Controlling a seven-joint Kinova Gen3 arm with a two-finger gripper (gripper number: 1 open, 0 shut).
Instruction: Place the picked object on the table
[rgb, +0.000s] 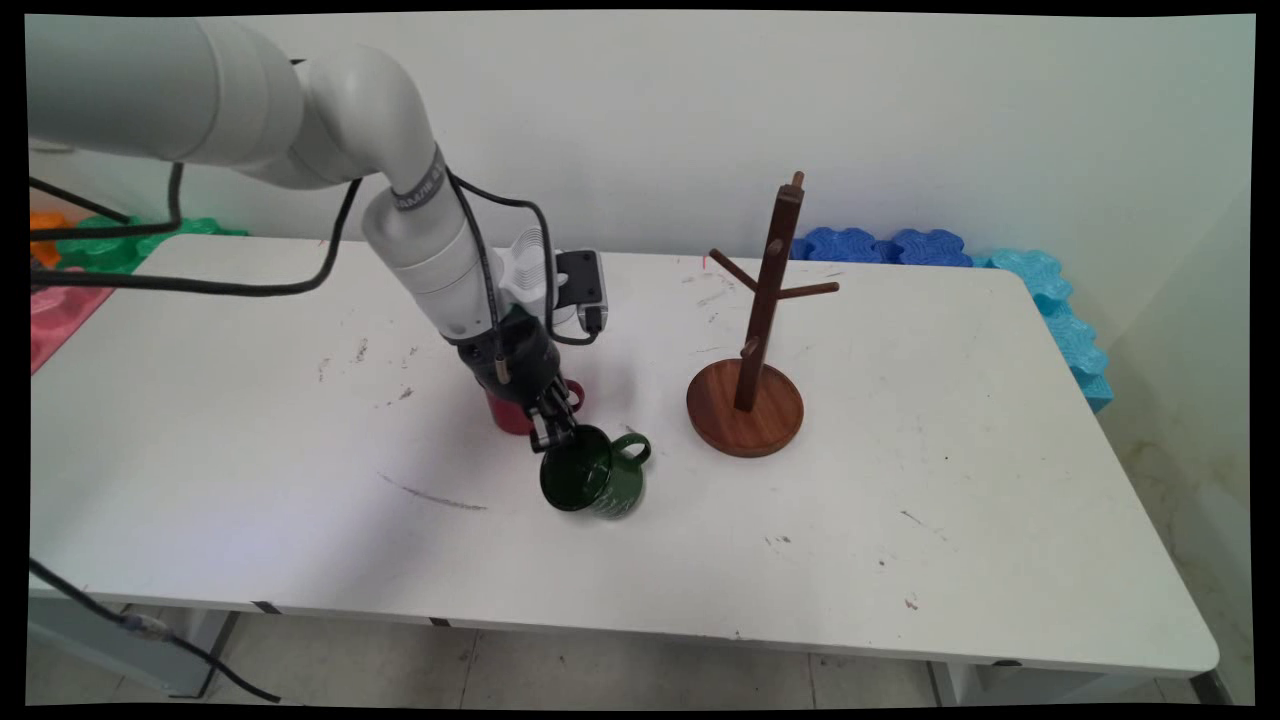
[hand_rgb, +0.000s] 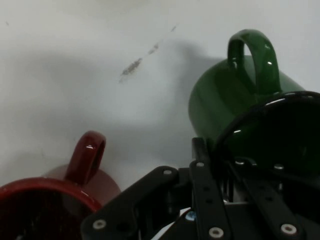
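My gripper (rgb: 553, 436) is shut on the rim of a dark green mug (rgb: 592, 475), one finger outside the wall and one inside. The mug hangs tilted, its mouth turned toward the left and its handle (rgb: 634, 449) pointing right; I cannot tell whether it touches the table. In the hand view the gripper (hand_rgb: 216, 150) clamps the green mug (hand_rgb: 225, 100) at the right, its handle pointing up. A red mug (rgb: 508, 414) stands upright just behind the gripper, partly hidden by it, and shows as the red mug (hand_rgb: 60, 195) at the lower left.
A brown wooden mug tree (rgb: 765, 290) on a round base (rgb: 745, 415) stands right of the mugs, its pegs bare. Blue foam pieces (rgb: 1040, 280) line the table's back right edge. Green, orange and pink foam (rgb: 60, 290) lies at the far left.
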